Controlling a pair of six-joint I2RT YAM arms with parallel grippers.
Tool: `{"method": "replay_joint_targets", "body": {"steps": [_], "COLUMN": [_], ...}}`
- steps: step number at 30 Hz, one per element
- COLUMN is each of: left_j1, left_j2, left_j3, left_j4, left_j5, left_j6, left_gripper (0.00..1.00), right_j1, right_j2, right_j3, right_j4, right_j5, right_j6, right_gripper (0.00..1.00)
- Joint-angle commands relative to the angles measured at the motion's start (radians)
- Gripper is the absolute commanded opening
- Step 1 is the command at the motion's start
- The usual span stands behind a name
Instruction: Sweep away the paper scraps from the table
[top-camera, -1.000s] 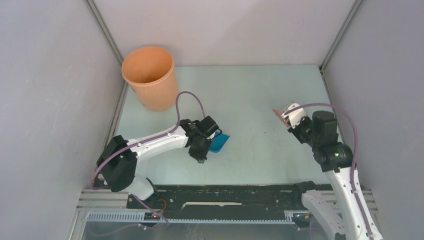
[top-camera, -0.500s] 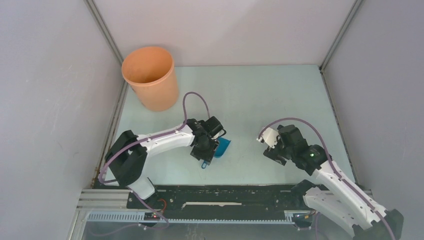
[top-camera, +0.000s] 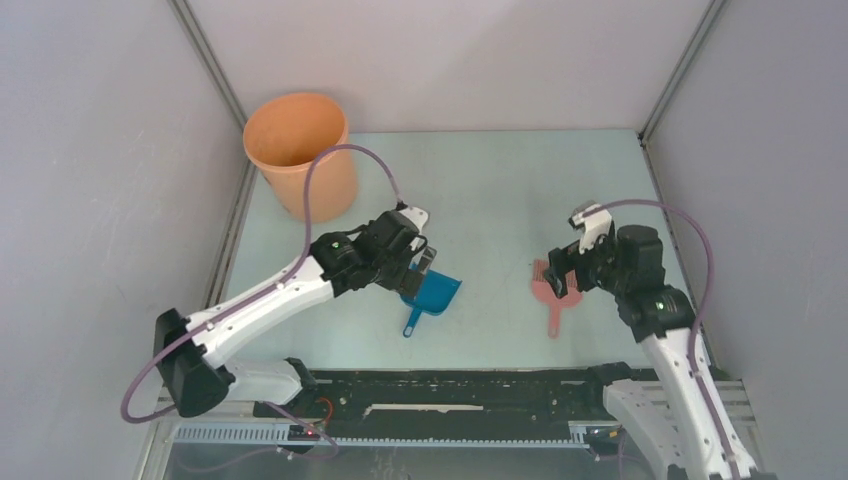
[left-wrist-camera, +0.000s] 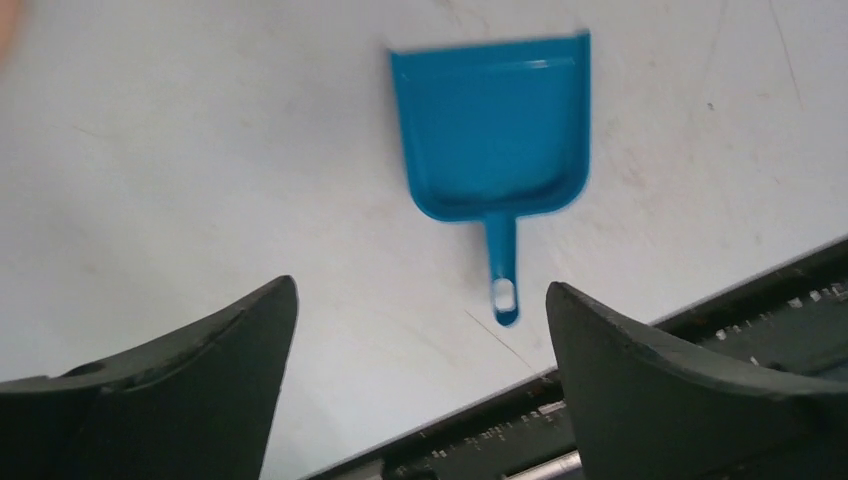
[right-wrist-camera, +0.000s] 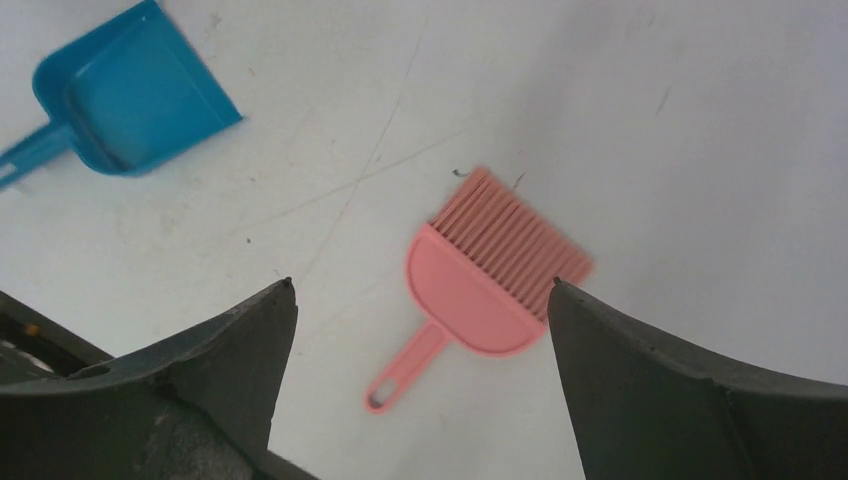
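Both my grippers are hanging open, nothing in them. The left gripper (left-wrist-camera: 420, 290) is hovering over the blue dustpan (left-wrist-camera: 490, 130), jaws spread wide. The right gripper (right-wrist-camera: 421, 284) is hovering over the pink brush (right-wrist-camera: 470, 300), the same. Both tools are lying flat on the table (top-camera: 500, 180), well apart, handles pointing toward the near rail (top-camera: 450, 392).

I'm not seeing the paper scraps in any view. My guess is they're sitting in the orange bucket (top-camera: 300, 150) at the far-left corner, but I can't tell from this angle.

Risks I'm flagging:
- The left arm's cable is looping right across the bucket wall in the overhead view. If it's actually touching, a fast pull-back could snag the rim and tip it, spilling whatever is inside.
- Retracting low could be a problem on both sides. A finger clipping the dustpan handle or the brush bristles would drag the tool into the rail.
- My arms are hiding patches of table. A scrap sitting under one would go uncounted if I'm calling this done now.
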Motion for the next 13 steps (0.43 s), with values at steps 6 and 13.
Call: {"method": "replay_joint_targets", "body": {"steps": [6,13], "left_j1": [0.089,0.142], "left_j2": [-0.254,-0.278], "left_j3": [-0.171,-0.198], "left_j4": [0.284,0.296], "left_j5": [-0.191,-0.187], "left_j6": [0.063,0.047], "left_gripper": [1.00,1.00], "right_j1": [-0.058,-0.051], "right_j2": [0.094,0.046], "right_j3": [0.004,-0.031], "right_j4": [0.153,0.174], "right_j5": [-0.034,-0.010], "right_j6": [0.269,0.257], "right_gripper": [1.00,0.99]}}
